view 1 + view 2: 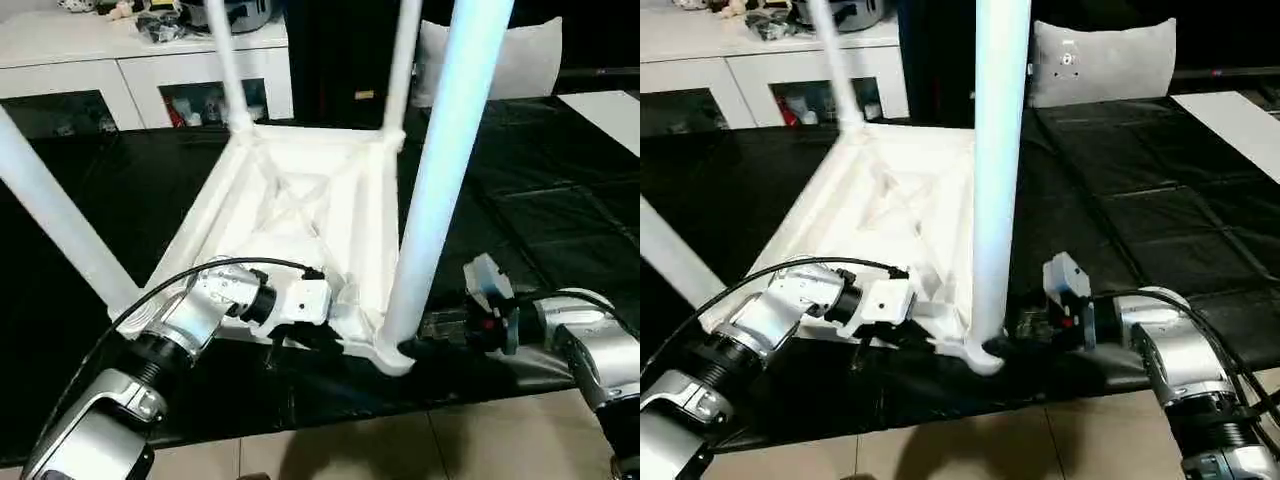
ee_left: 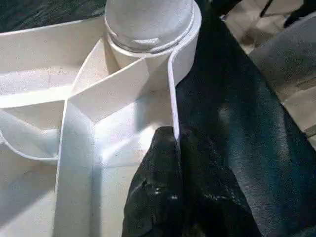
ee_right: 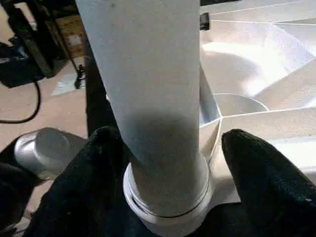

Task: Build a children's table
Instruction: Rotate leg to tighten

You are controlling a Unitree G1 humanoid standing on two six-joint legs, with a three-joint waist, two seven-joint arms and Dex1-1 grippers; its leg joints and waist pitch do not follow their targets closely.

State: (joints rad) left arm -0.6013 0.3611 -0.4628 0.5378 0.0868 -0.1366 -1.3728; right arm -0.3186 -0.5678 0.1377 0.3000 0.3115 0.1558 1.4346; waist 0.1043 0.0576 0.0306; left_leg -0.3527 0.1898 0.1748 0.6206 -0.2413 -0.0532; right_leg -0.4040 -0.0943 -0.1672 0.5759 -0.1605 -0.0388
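Near leg (image 3: 148, 98) stands upright between the right gripper (image 3: 165, 163) fingers (spread wide, straddling its base), while the left gripper (image 2: 170, 163) pinches the tabletop (image 1: 300, 200) rim just beside that socket.

A lived-in home room, by the look of it. A white cabinet (image 1: 150, 75) with glass doors runs along the upper left of the frame, its top cluttered with small objects. A grey cushion (image 1: 1100, 62) leans at upper right. Pale floor tiles (image 1: 1040, 445) show along the bottom edge, below black sheeting (image 1: 560, 210).
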